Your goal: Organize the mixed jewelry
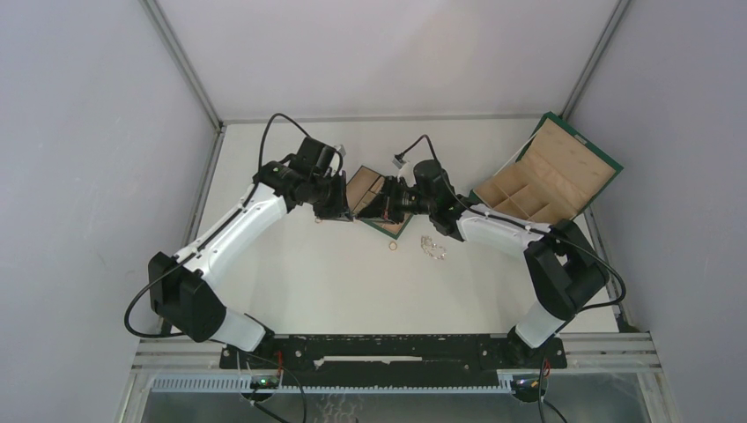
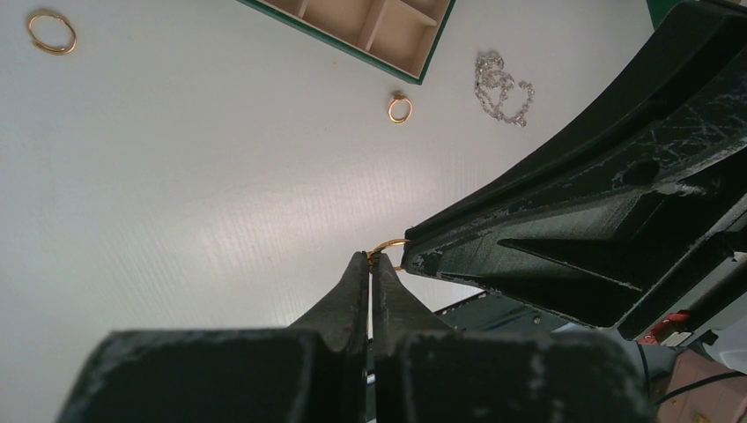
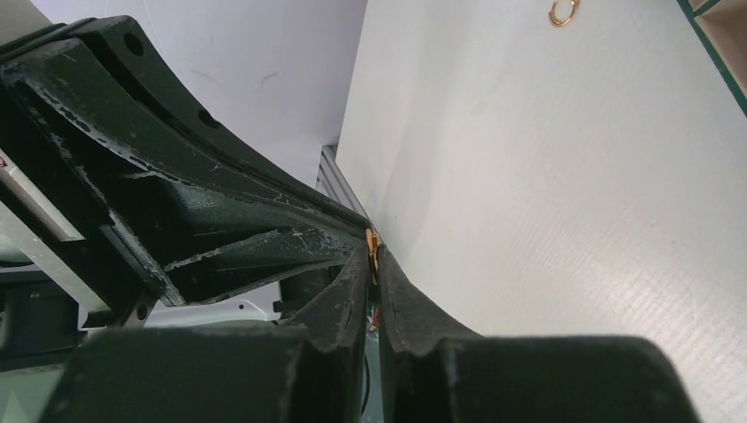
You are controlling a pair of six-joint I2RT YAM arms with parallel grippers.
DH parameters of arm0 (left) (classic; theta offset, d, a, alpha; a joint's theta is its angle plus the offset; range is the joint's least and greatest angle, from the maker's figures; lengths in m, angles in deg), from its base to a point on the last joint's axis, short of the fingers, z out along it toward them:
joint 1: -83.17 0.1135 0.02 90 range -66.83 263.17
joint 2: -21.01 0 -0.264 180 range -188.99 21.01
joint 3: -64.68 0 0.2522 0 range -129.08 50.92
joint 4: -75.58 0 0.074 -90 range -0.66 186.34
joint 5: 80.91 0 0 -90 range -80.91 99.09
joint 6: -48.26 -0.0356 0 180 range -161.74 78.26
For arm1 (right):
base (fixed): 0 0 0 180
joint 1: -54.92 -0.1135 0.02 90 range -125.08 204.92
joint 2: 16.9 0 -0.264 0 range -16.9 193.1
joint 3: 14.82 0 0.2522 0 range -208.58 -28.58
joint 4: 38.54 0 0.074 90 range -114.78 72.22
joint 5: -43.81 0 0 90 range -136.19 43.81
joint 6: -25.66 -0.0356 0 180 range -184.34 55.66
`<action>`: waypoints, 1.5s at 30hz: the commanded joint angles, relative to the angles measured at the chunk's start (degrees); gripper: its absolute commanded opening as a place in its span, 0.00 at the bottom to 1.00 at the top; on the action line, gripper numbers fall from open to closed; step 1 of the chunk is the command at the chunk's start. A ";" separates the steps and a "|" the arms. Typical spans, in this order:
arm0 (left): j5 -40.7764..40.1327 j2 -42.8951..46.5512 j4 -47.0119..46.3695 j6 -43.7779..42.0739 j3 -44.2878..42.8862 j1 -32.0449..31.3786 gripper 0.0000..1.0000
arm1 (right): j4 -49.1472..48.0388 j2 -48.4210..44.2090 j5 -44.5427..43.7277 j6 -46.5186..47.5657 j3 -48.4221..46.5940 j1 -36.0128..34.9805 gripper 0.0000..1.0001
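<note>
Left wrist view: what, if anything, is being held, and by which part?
A thin gold ring, pinched by its rim between the tips of the left gripper. The right gripper seems to pinch the ring's other side.

A tan compartmented tray point(image 1: 362, 190) with a green edge lies at the frame's centre on the white table point(image 1: 335, 282). An open green box point(image 1: 551, 172), tan-lined, sits upper right.

right gripper point(image 3: 373, 264) fingertips pinched on small gold ring point(image 3: 372, 242); left gripper point(image 3: 352, 240) tips meet same ring. second gold ring point(image 3: 562, 11) flat on white surface point(image 3: 546, 176), near tray's green edge point(image 3: 712, 44).
</note>
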 commanded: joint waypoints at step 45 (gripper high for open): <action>46.15 15.81 -55.15 25.88 14.67 8.02 0.62 | -32.51 -12.61 25.42 -15.90 3.73 12.34 0.00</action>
